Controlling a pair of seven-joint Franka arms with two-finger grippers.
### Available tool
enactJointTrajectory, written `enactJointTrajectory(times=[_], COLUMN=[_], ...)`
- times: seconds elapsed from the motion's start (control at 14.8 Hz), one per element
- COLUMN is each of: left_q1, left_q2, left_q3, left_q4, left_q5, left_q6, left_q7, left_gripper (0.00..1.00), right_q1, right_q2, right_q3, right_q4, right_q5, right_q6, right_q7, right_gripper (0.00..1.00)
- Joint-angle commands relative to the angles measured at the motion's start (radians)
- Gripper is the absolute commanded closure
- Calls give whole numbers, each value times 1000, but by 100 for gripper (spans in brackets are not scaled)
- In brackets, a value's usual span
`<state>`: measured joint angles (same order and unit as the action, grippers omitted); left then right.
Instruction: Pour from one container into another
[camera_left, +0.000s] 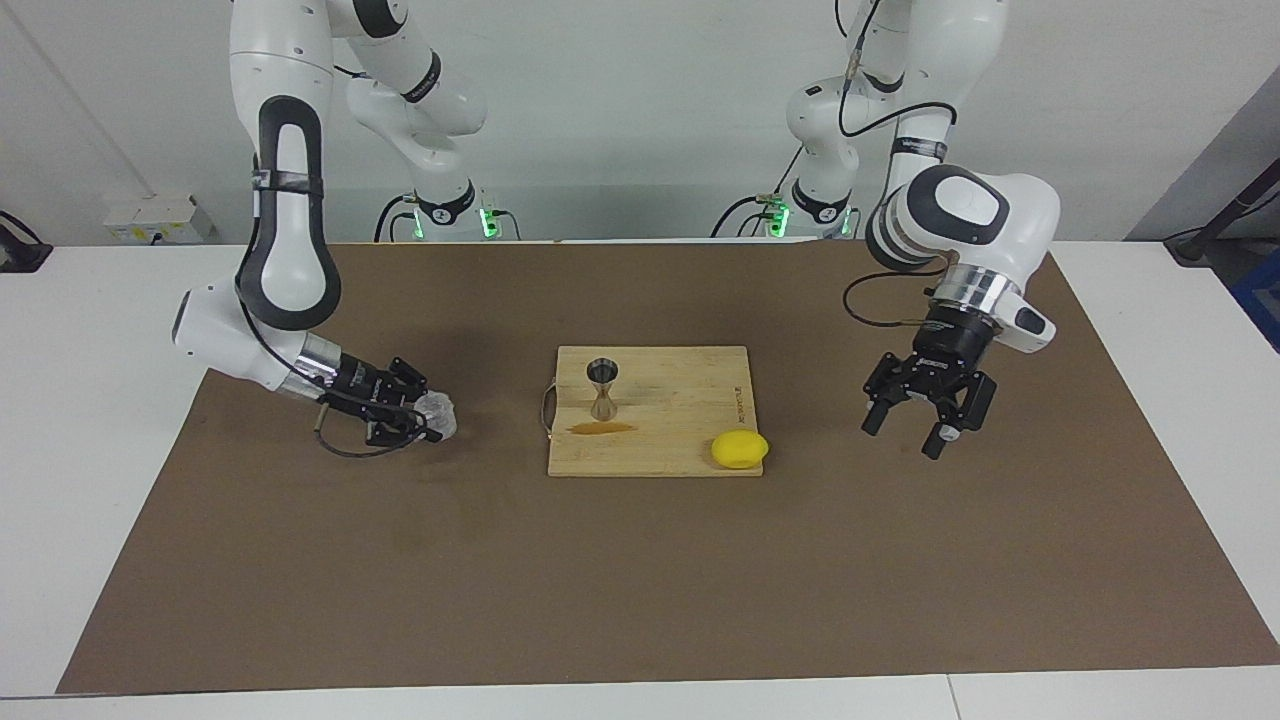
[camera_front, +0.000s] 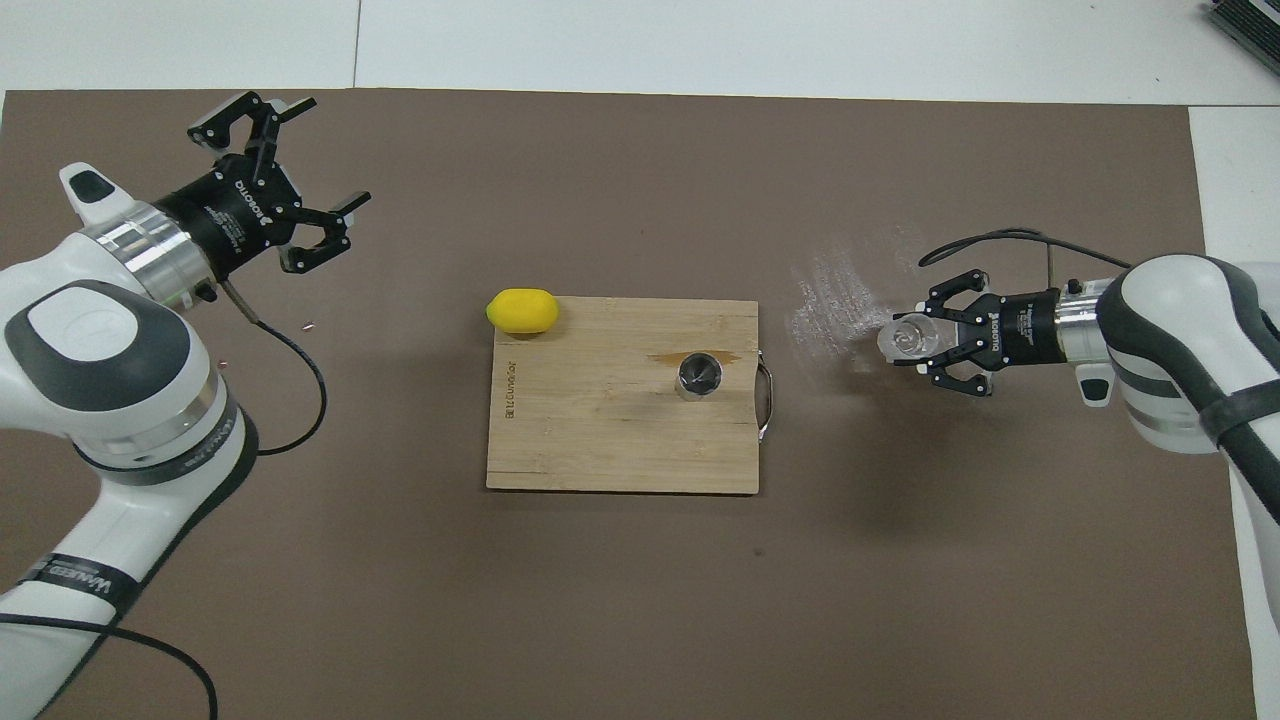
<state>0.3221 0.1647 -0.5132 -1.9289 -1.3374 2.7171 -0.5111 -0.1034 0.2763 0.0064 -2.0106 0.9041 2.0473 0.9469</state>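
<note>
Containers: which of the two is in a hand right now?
The clear cup, gripped by the right hand low over the brown mat. The steel jigger stands free and upright on the cutting board.

Two white robot arms with rounded shells and dark grey oval panels at the joints. Black bands ring some segments, one printed with white lettering. A polished silver collar joins each wrist to a black skeletal left tool (camera_left: 905, 435) and right tool (camera_left: 425, 418). Thin black cables loop beside each wrist. Green lights glow at both bases.
</note>
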Motion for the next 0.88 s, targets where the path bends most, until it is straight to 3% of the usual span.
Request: enactJointTrajectory(times=[0.0,0.41,0.68,0.81], left_q1=[106,144,143,141], left_q2=[33,76,58,15], left_q3=[-2,7,12,7], left_q4=[85,289,314,315], left_q5=[374,1034,1303,1420], left_q6=[-193,-593,-746,-848], left_q7=[5,20,77,242], left_gripper=[0,0,0,0], right_q1=[62,200,295,336], right_q2=[-54,-97,-111,-106], right_q3=[-2,-2,-2,0], right_q4=[-8,16,50,82], right_q5=[-31,-171,-290,-359], right_q6=[27,105,155,156], right_q7=[119,344,521,607], right_gripper=[100,100,100,100])
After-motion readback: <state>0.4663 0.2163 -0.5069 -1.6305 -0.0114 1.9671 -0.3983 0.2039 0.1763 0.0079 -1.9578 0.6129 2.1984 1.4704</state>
